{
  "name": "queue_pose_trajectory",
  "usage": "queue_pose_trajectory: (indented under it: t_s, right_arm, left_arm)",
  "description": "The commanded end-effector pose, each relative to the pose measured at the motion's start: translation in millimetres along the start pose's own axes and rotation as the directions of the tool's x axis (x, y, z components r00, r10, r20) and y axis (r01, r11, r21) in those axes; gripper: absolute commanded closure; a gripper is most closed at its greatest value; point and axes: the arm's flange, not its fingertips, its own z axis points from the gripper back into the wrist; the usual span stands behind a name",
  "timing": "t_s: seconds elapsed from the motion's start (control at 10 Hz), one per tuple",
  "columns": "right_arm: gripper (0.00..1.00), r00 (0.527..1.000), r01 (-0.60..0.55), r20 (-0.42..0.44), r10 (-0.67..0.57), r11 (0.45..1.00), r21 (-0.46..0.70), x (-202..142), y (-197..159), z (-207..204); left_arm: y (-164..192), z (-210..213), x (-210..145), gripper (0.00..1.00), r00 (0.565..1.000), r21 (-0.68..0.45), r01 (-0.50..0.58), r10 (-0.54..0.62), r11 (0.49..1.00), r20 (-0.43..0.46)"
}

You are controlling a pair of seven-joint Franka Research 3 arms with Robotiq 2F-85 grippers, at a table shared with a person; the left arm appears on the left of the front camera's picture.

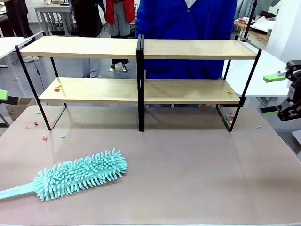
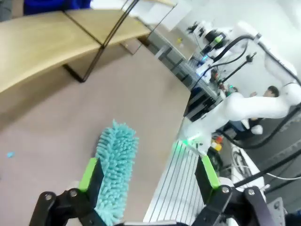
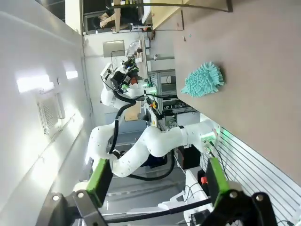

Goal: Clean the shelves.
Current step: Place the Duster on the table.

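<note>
Both grippers, left gripper (image 2: 150, 179) and right gripper (image 3: 154, 181), gape empty. Your duster (image 1: 80, 175) looks light, soft; grasp its stiff handle (image 1: 16, 190) at the table's (image 1: 197, 179) left edge; the shelves (image 1: 140, 49) stay rigid.

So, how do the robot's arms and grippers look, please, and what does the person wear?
The arms are white with rounded joints and black cables alongside. Each gripper, left gripper and right gripper, is black with bolted linkages and two fingers with bright green pads. A green light glows at an arm's base. The person wears a bright blue top.
</note>
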Motion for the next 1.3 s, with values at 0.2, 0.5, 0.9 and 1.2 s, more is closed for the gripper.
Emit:
queue_pose_trajectory:
  t_s: [0.2, 0.5, 0.9, 1.2]
  right_arm:
    - [0.00, 1.000, -0.021, -0.009, 0.021, 1.000, -0.013, -2.4, -1.1, 4.3]
    - [0.00, 1.000, -0.021, -0.009, 0.021, 1.000, -0.013, -2.4, -1.1, 4.3]
    - [0.00, 1.000, -0.021, -0.009, 0.021, 1.000, -0.013, -2.4, -1.1, 4.3]
    - [0.00, 1.000, -0.021, -0.009, 0.021, 1.000, -0.013, -2.4, -1.1, 4.3]
  left_arm:
    - [-8.8, -5.9, 5.6, 0.00, 0.995, 0.065, 0.032, -0.026, 0.997, -0.095]
    - [-8.8, -5.9, 5.6, 0.00, 0.995, 0.065, 0.032, -0.026, 0.997, -0.095]
    - [-8.8, -5.9, 5.6, 0.00, 0.995, 0.065, 0.032, -0.026, 0.997, -0.095]
    - [-8.8, -5.9, 5.6, 0.00, 0.995, 0.065, 0.032, -0.026, 0.997, -0.095]
